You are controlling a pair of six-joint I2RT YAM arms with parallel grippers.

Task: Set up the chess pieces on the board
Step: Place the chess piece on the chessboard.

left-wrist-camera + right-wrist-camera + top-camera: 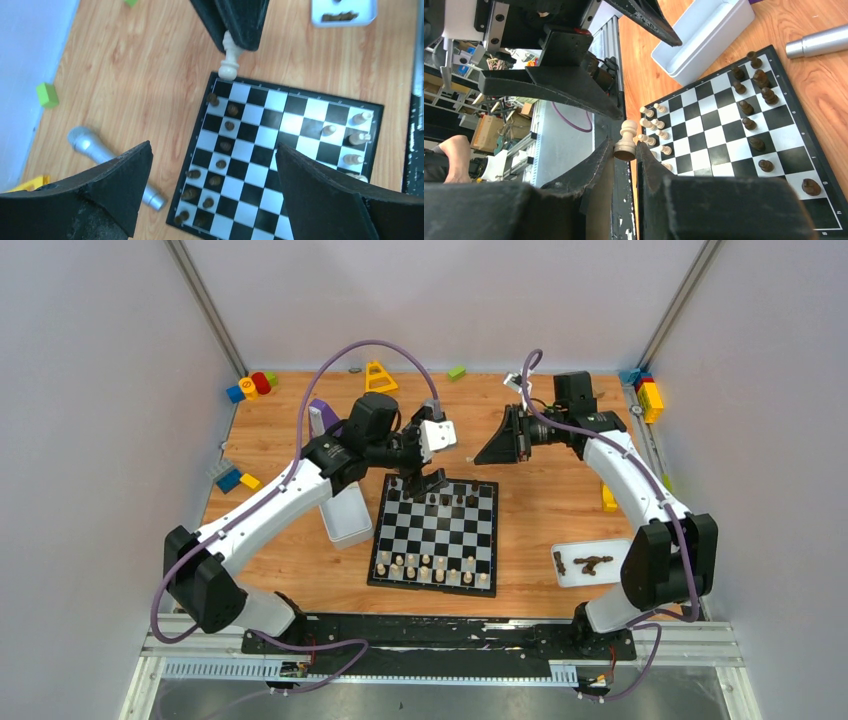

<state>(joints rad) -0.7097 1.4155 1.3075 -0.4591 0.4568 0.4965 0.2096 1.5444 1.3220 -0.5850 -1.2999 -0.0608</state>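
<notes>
Your right gripper [624, 149] is pinched on a white pawn [626, 140], up in the air near the far edge of the chessboard [440, 532]. Your left gripper [428, 483] hangs spread wide and empty over the dark pieces [455, 500]. Looks mid-carry, so next you'd hand it over in the air to that left arm [270, 510]. Wooden table [545, 505], grey walls [100, 390], toy blocks [250, 387] at the back.
</notes>
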